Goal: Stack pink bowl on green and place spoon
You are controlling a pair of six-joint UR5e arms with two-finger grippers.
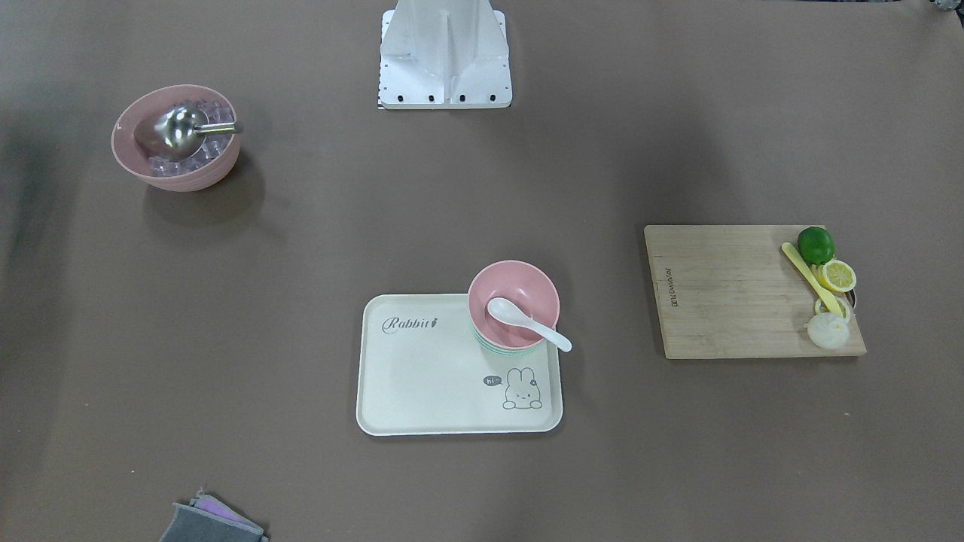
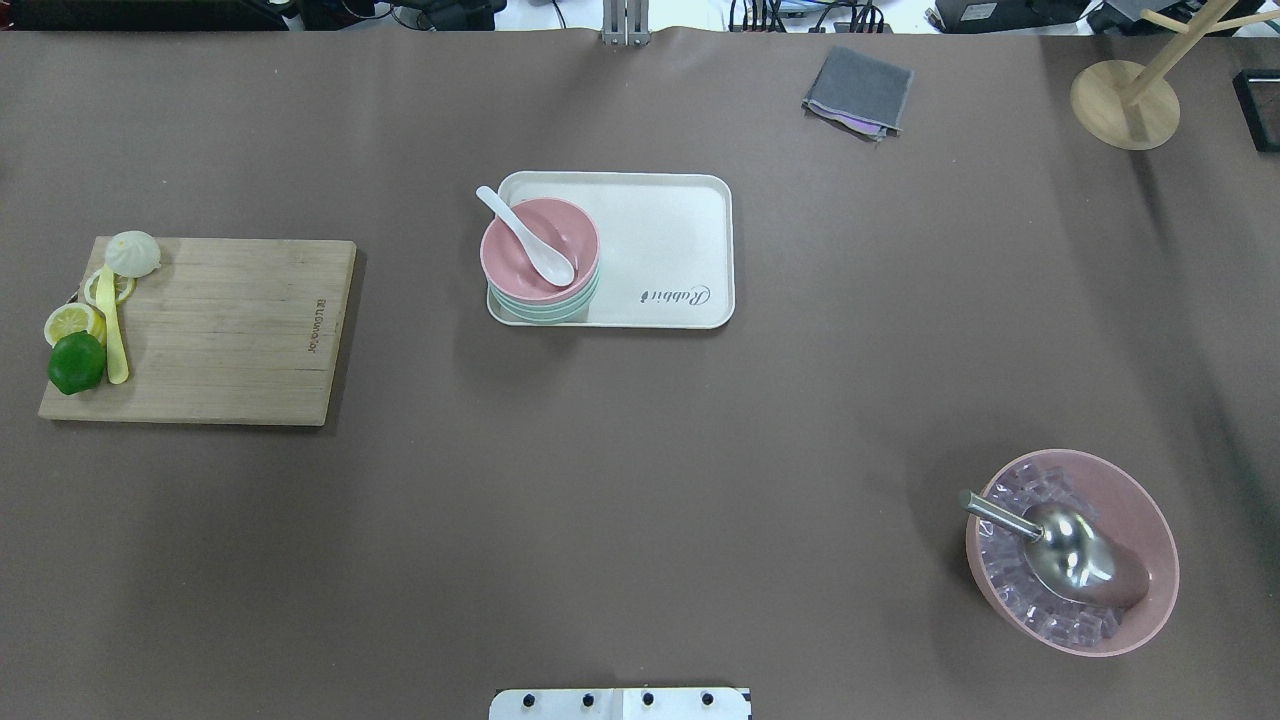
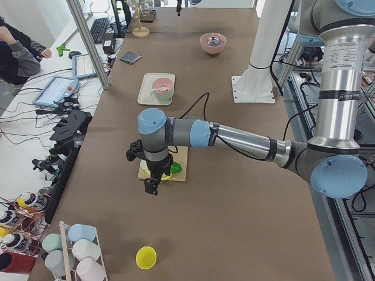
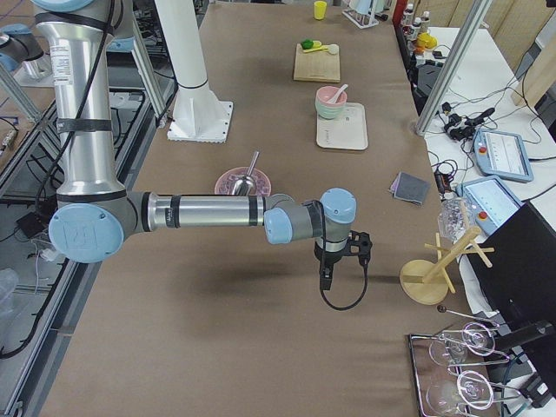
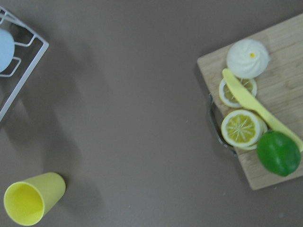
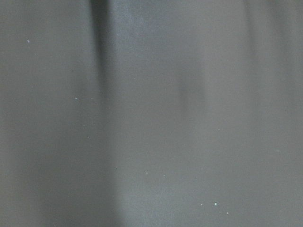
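Observation:
The pink bowl point(image 1: 520, 286) sits nested on the green bowl point(image 1: 506, 351) at a corner of the cream rabbit tray point(image 1: 422, 376). The white spoon point(image 1: 527, 322) lies in the pink bowl, its handle over the rim. The stack also shows in the overhead view: pink bowl point(image 2: 520, 262), spoon point(image 2: 530, 235), green bowl point(image 2: 545, 308). My left gripper point(image 3: 152, 186) hangs past the cutting board's end, far from the tray. My right gripper point(image 4: 326, 280) hangs over bare table near the wooden rack. Both show only in side views, so I cannot tell whether they are open or shut.
A wooden cutting board point(image 2: 230, 330) carries a lime point(image 2: 76, 362), lemon slices, a yellow knife and a white bun. A larger pink bowl point(image 2: 1150, 540) holds ice cubes and a metal scoop point(image 2: 1060, 545). A grey cloth point(image 2: 858, 90), wooden rack point(image 2: 1125, 100) and yellow cup point(image 5: 31, 198) lie around.

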